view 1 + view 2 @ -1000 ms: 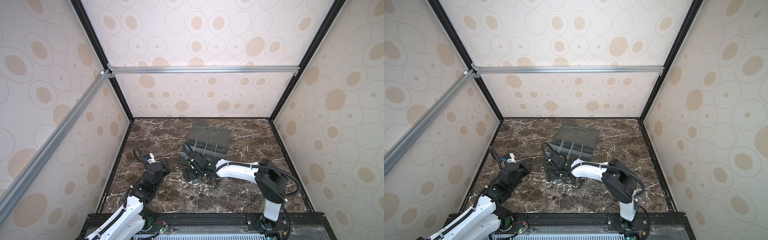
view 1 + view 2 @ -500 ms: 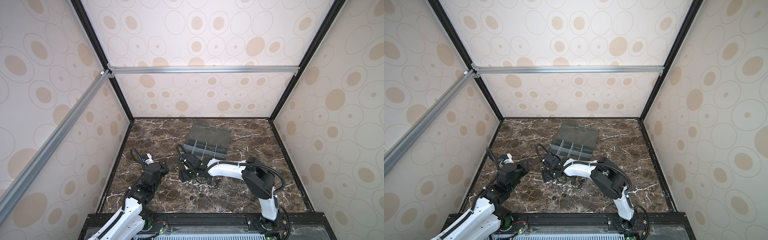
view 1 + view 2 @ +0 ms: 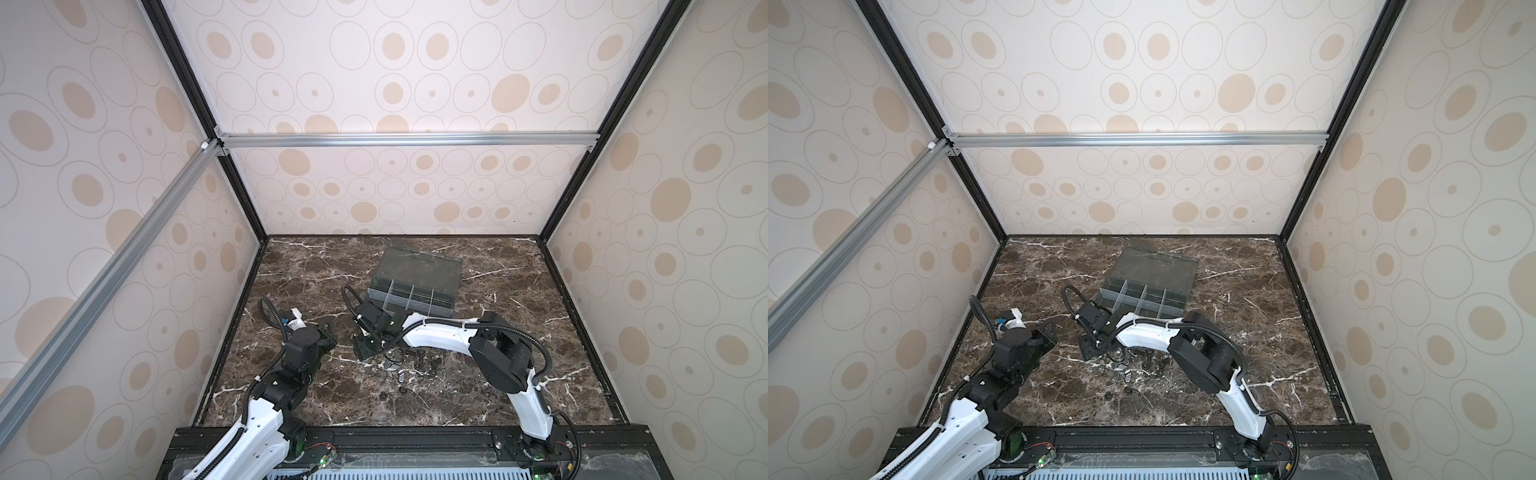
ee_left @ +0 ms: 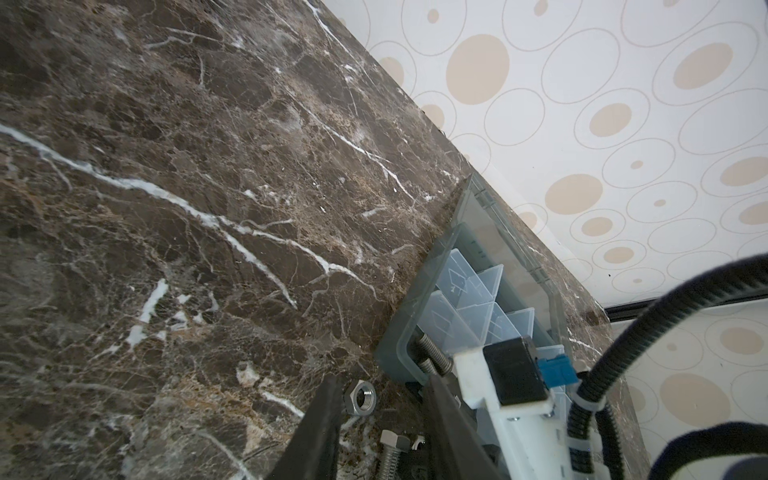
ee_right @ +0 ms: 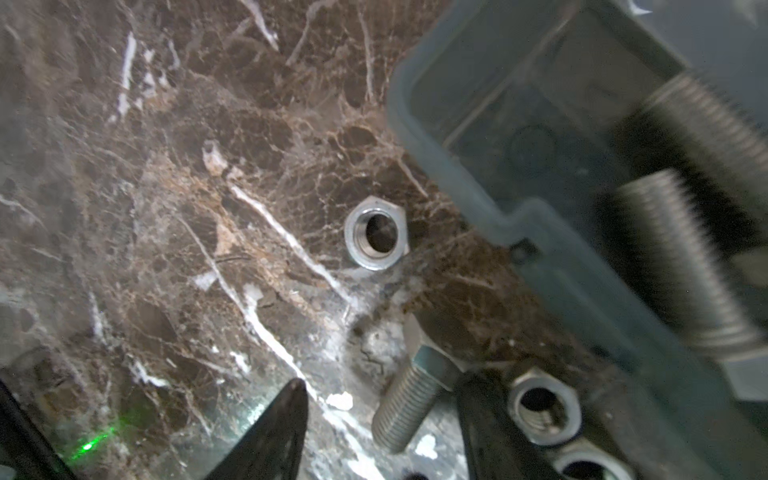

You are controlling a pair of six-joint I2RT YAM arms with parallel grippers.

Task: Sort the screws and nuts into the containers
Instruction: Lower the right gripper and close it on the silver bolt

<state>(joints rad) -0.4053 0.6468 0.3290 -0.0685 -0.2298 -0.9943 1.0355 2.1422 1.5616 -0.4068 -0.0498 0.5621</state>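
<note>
R jaws spread, screw [image 5: 409, 399] lying between, nearer one side; nut [image 5: 543, 409] just outside that jaw. Uneven squeeze cd roll screw out or snag nut. L jaws part-spread, empty.

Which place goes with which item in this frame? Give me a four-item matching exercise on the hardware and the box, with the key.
Items:
1. lone hex nut
2. short bolt
3. two long bolts
4. lid

Places:
A. inside a corner cell of the organizer box
B. lying between the fingers of the right gripper
C. on the bare marble tabletop, apart from both fingers
D. folded open behind the cells

Pairs: 1-C, 2-B, 3-A, 4-D.
</note>
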